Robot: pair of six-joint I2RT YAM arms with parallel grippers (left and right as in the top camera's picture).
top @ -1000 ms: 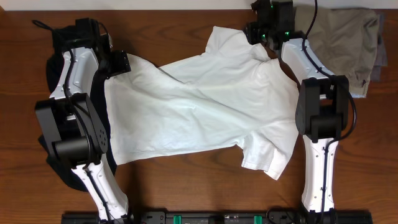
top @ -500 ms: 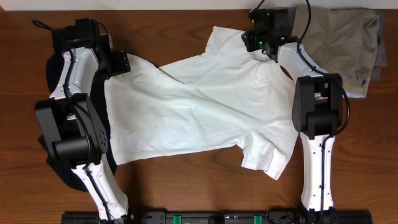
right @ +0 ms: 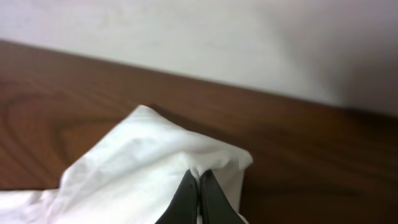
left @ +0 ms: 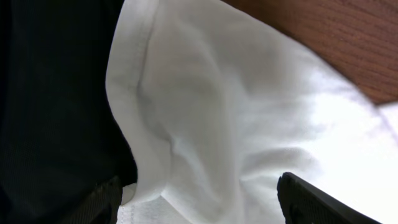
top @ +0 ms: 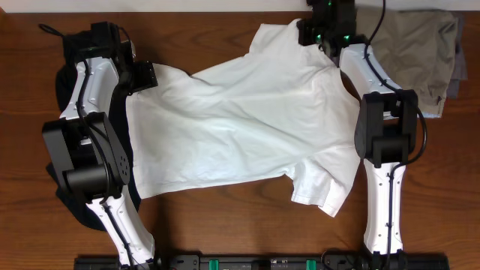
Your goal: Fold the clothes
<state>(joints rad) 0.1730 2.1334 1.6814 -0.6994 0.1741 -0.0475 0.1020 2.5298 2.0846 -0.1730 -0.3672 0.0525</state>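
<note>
A white T-shirt (top: 240,127) lies spread across the wooden table. My right gripper (top: 311,34) is shut on the shirt's far sleeve; in the right wrist view its black fingers (right: 199,183) pinch a fold of the white cloth (right: 143,168). My left gripper (top: 150,75) is at the shirt's left edge. In the left wrist view its two fingers (left: 199,199) stand wide apart over the white fabric (left: 224,124), open.
A dark garment (top: 67,82) lies under the left arm and shows black in the left wrist view (left: 56,93). A khaki-grey garment (top: 416,52) lies at the far right. The table's back edge and wall (right: 217,37) are close behind the right gripper.
My right gripper has pulled the far sleeve toward the back edge, drawing the shirt's top flatter. The left arm has not moved.
</note>
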